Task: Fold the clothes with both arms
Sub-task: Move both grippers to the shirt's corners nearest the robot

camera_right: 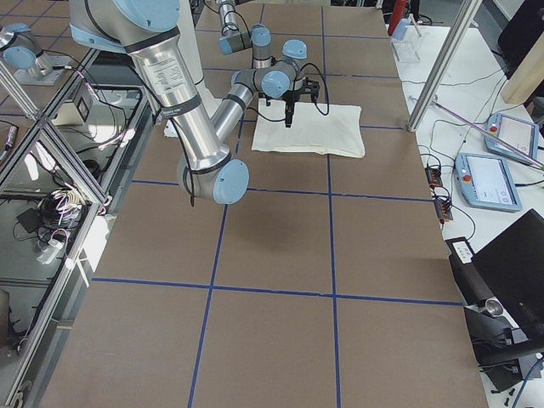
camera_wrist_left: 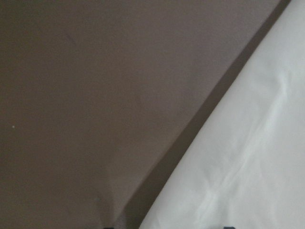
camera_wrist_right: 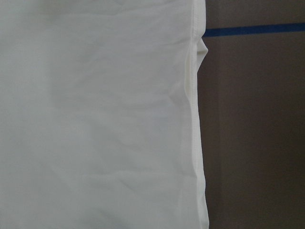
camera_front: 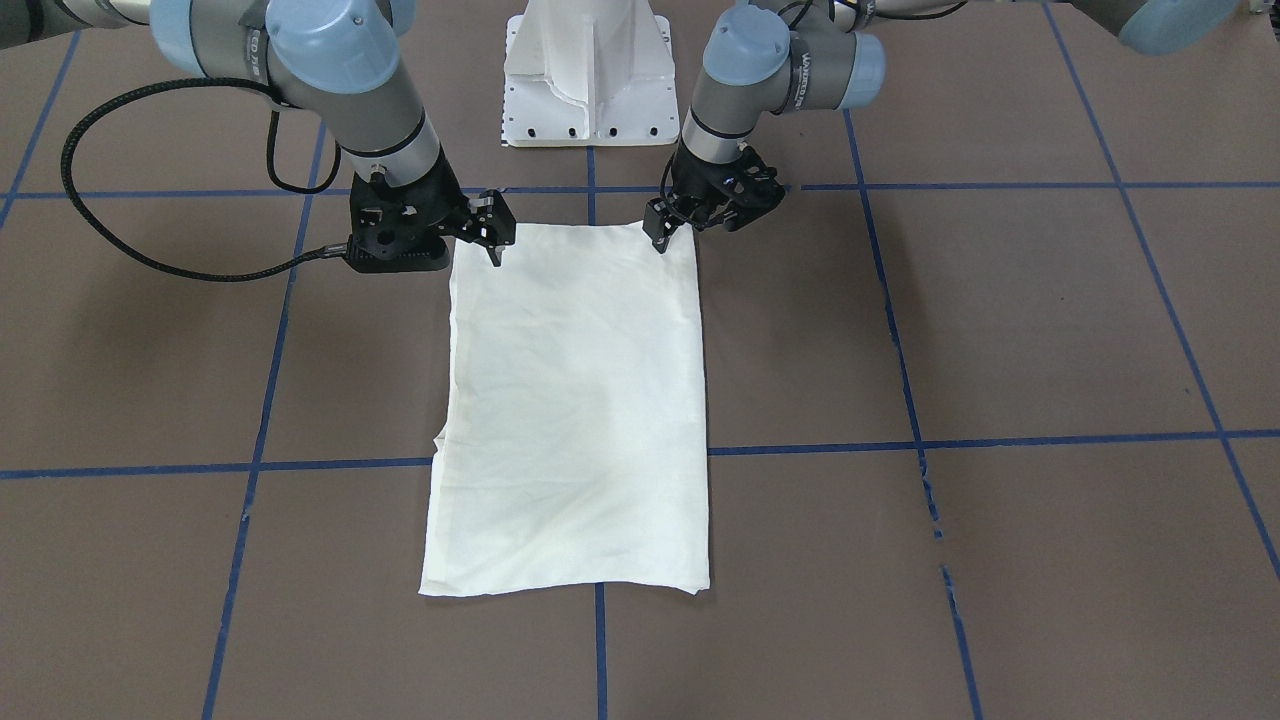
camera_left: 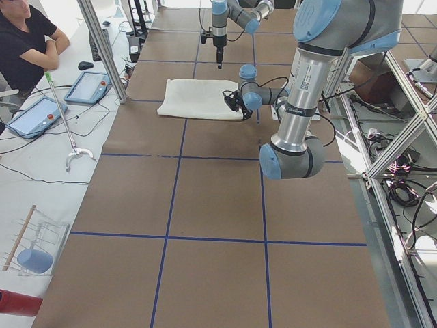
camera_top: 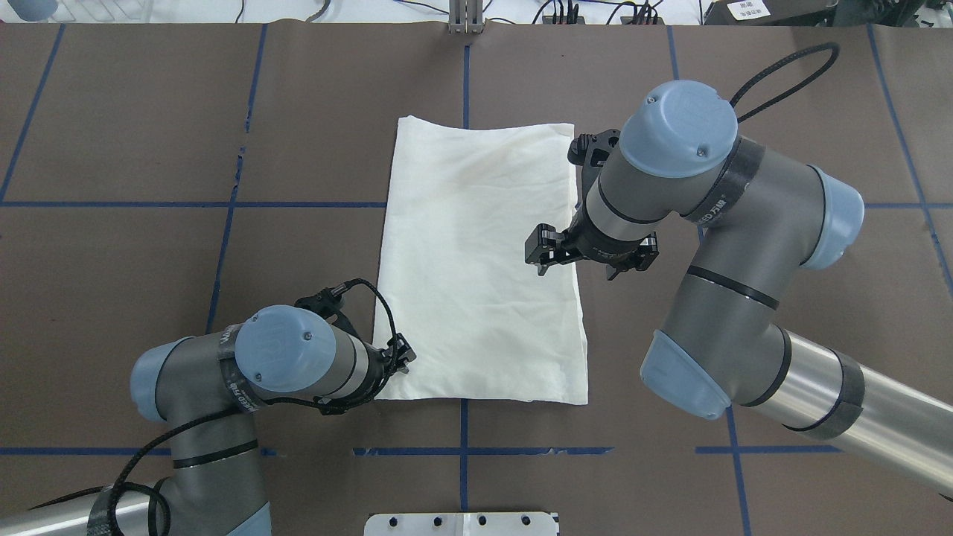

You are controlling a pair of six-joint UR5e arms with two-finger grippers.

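The brown table cover lies nearest in the front-facing view. On it is the T-shirt, folded to a long rectangle, plain cream side up, flat at the table's middle. On its left edge a small flap pokes out from under the top layer.

At the shirt's far edge, the left gripper is low on the right corner. Its wrist view shows dark fingertips apart, astride the cloth's edge. The right gripper is above the middle of the left edge. It seems to ride higher, and its fingers are apart.

The risks, as I judge them:
- A pinch may take only the top layer, so the stack splits on lifting.
- Unequal heights may skew the fold.
- The flap may slip further out.
- The right arm's slack cable may drag.

The cover is matt, gridded with blue tape. The white pedestal stands beyond. Further off, a seated person has tablets.
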